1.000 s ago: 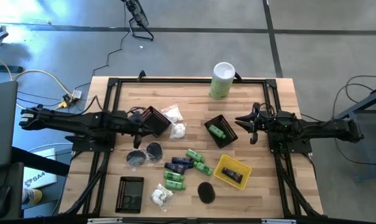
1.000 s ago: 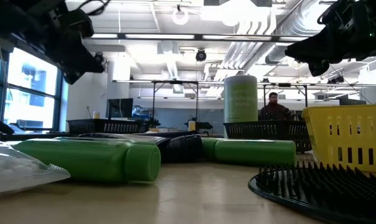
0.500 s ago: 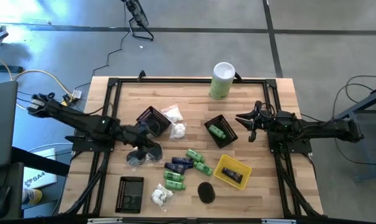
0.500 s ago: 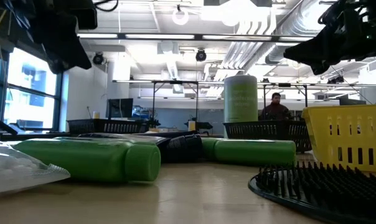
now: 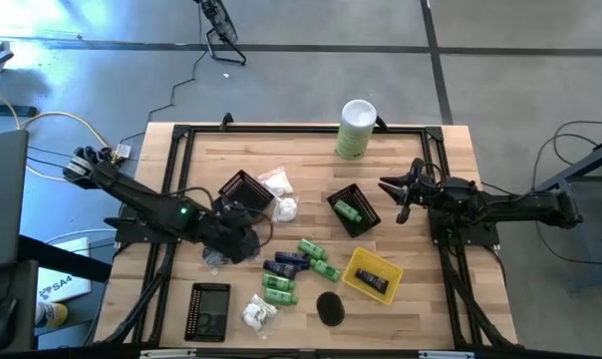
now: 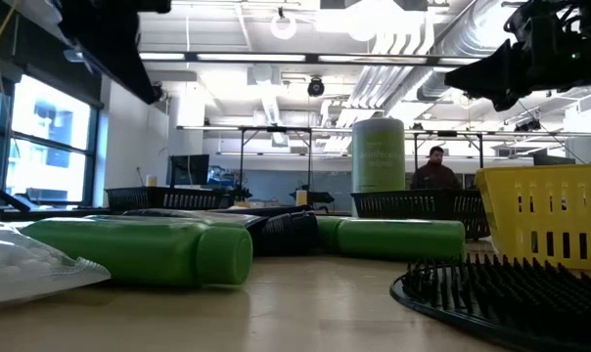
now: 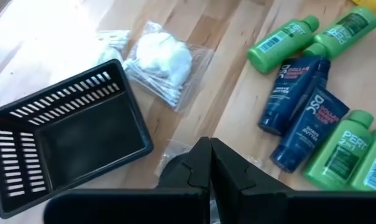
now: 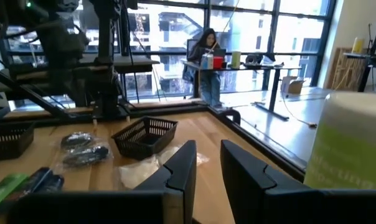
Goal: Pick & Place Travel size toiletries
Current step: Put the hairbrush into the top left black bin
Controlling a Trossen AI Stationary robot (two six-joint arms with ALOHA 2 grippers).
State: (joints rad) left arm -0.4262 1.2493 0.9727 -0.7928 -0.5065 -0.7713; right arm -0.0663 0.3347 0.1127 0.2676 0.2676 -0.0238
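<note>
Nearest row: we see a flat black basket point(image 5: 209, 311), a white packet point(image 5: 258, 314) and a black round disc point(image 5: 329, 308) along the table's point(image 5: 431, 299) near edge.
Yellow basket: it point(image 5: 373, 275) sits just behind the disc, with a dark item inside.
Middle cluster: we find green bottles point(image 5: 279, 290) and navy tubes point(image 5: 287, 263) lying side by side; in the left wrist view the tubes point(image 7: 294, 102) lie between green bottles point(image 7: 281, 43).
Left gripper: it point(image 5: 239, 237) is well above the table just beside that cluster, over a clear packet; its fingers point(image 7: 200, 171) are pressed together on nothing.
Black baskets: one point(image 5: 247, 191) stands empty behind the left gripper, with white packets point(image 5: 279, 194) beside it; another point(image 5: 353, 211) holds a green bottle.
Right gripper: it point(image 5: 402, 198) hangs above the table's right side, fingers point(image 8: 178, 171) a narrow gap apart with nothing between them.
Far edge: a tall white-and-green canister point(image 5: 356, 129).
Room beyond: a person point(image 6: 435, 171).
</note>
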